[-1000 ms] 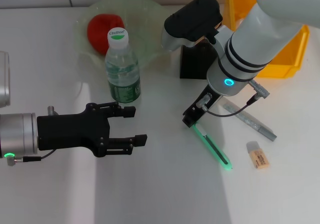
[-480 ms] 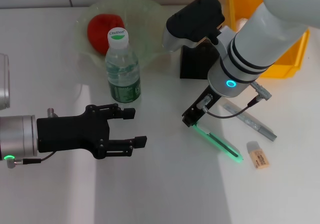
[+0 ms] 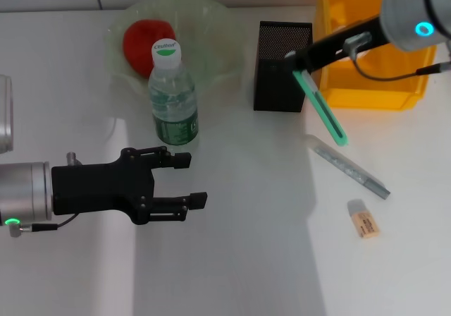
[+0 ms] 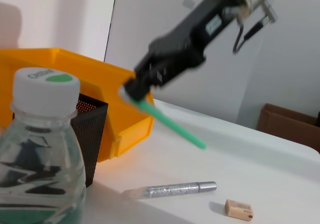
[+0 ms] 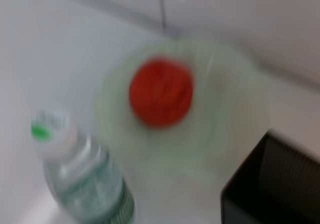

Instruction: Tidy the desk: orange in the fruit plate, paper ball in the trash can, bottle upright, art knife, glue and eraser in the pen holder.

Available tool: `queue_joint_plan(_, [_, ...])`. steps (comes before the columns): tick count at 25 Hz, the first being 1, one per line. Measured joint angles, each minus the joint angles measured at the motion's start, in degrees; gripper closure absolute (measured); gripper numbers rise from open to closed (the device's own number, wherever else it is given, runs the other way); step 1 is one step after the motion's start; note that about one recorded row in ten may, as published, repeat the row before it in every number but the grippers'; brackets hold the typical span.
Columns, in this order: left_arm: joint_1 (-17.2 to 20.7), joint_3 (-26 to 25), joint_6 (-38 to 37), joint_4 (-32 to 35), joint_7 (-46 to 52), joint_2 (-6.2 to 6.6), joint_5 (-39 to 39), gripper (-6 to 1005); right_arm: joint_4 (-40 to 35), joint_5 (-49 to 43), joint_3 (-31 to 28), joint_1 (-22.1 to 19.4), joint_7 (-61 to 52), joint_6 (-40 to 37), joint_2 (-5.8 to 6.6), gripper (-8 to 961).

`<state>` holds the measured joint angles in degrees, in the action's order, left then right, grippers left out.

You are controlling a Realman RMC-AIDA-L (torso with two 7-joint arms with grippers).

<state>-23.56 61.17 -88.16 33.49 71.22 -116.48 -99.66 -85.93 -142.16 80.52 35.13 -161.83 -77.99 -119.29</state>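
Lifted off the counter (image 3: pixel 239 259) since a second ago, the green art knife (image 3: pixel 323 108) hangs tilted in the right gripper (image 3: pixel 299 65) just beside the pen holder (image 3: pixel 280 66), while the left gripper (image 3: pixel 184 178) hovers wide open well away from it.

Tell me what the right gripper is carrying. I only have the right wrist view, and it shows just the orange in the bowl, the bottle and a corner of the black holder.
Observer: The right gripper is shut on the green knife, gripping its upper end.
Operator: Is the knife in the holder?
Observer: No. It hangs tilted in the air beside the holder, with its lower end out over the table.
Operator: What's lying loose out there?
Observer: A silver tube and the eraser, apart from each other, on the table to the holder's right.
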Motion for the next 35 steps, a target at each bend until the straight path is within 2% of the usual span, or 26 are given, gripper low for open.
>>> queue_joint_plan(1, [0.02, 0.00, -0.03, 0.00, 0.01, 0.00, 0.00, 216, -4.09, 7.15, -5.24, -3.51, 3.54, 1.51, -0.04, 779])
queue_joint_plan(2, [0.02, 0.00, -0.03, 0.00, 0.01, 0.00, 0.00, 216, -4.09, 7.15, -5.24, -3.51, 3.54, 1.51, -0.04, 780])
queue_joint_plan(3, [0.10, 0.00, -0.07, 0.00, 0.02, 0.01, 0.00, 216, -5.20, 16.07, -10.07, -6.32, 8.55, 3.41, -0.04, 780])
queue_joint_plan(4, [0.10, 0.00, -0.07, 0.00, 0.02, 0.01, 0.00, 216, -5.20, 16.07, -10.07, -6.32, 8.55, 3.41, -0.04, 780])
queue_joint_plan(5, [0.13, 0.00, -0.07, 0.00, 0.02, 0.02, 0.00, 216, -5.09, 19.81, -11.77, -7.34, 11.02, 4.17, -0.03, 780])
queue_joint_plan(6, [0.14, 0.00, -0.08, 0.00, 0.03, 0.02, 0.00, 216, -1.54, 30.20, -15.84, -9.36, 20.40, 7.05, 0.03, 780])
queue_joint_plan(7, [0.12, 0.00, -0.04, 0.00, 0.04, 0.02, 0.00, 216, -1.54, 30.20, -15.84, -9.36, 20.40, 7.05, 0.03, 780])
queue_joint_plan(8, [0.12, 0.00, -0.02, 0.00, 0.04, 0.02, 0.00, 216, 0.89, 35.03, -17.19, -10.03, 25.32, 8.15, 0.00, 780])
queue_joint_plan(10, [-0.15, 0.01, -0.04, 0.00, 0.05, -0.02, 0.00, 216, 15.48, 48.57, -21.60, -9.13, 39.56, 9.86, 0.03, 780])
queue_joint_plan(11, [-0.17, 0.02, -0.06, 0.00, 0.06, -0.03, 0.00, 216, 15.48, 48.57, -21.60, -9.13, 39.56, 9.86, 0.03, 780])
queue_joint_plan(12, [-0.26, 0.05, -0.10, 0.00, 0.06, -0.06, 0.00, 216, 22.50, 53.36, -23.05, -8.02, 46.37, 10.09, 0.00, 780])
queue_joint_plan(15, [-0.42, 0.23, -0.14, 0.00, 0.06, -0.13, 0.00, 216, 26.26, 55.82, -23.59, -7.39, 49.87, 10.23, -0.02, 780])
queue_joint_plan(16, [-0.55, 0.35, -0.14, 0.00, 0.06, -0.22, 0.00, 216, 33.04, 61.20, -24.25, -6.19, 56.83, 10.71, -0.04, 779])
queue_joint_plan(17, [-0.55, 0.35, -0.14, 0.00, 0.06, -0.22, 0.00, 216, 33.04, 61.20, -24.25, -6.19, 56.83, 10.71, -0.04, 779])
queue_joint_plan(18, [-0.60, 0.36, -0.14, 0.00, 0.06, -0.27, 0.00, 216, 38.19, 65.34, -24.40, -5.17, 61.76, 11.06, 0.00, 779])
queue_joint_plan(24, [-0.64, 0.18, -0.14, 0.00, 0.06, -0.32, 0.00, 216, 46.34, 70.58, -24.48, -2.42, 70.87, 14.40, -0.11, 779])
queue_joint_plan(26, [-0.65, 0.12, -0.13, 0.00, 0.06, -0.38, 0.00, 216, 52.01, 72.55, -24.29, 0.24, 75.53, 16.90, -0.18, 779])
queue_joint_plan(31, [-0.65, 0.06, -0.10, 0.00, 0.06, -0.51, -0.01, 216, 58.29, 73.39, -24.01, 3.85, 79.65, 20.90, -0.22, 780])
queue_joint_plan(35, [-0.50, 0.01, -0.07, 0.00, 0.06, -0.60, 0.00, 216, 59.35, 73.37, -23.22, 4.76, 80.09, 22.97, -0.29, 779])
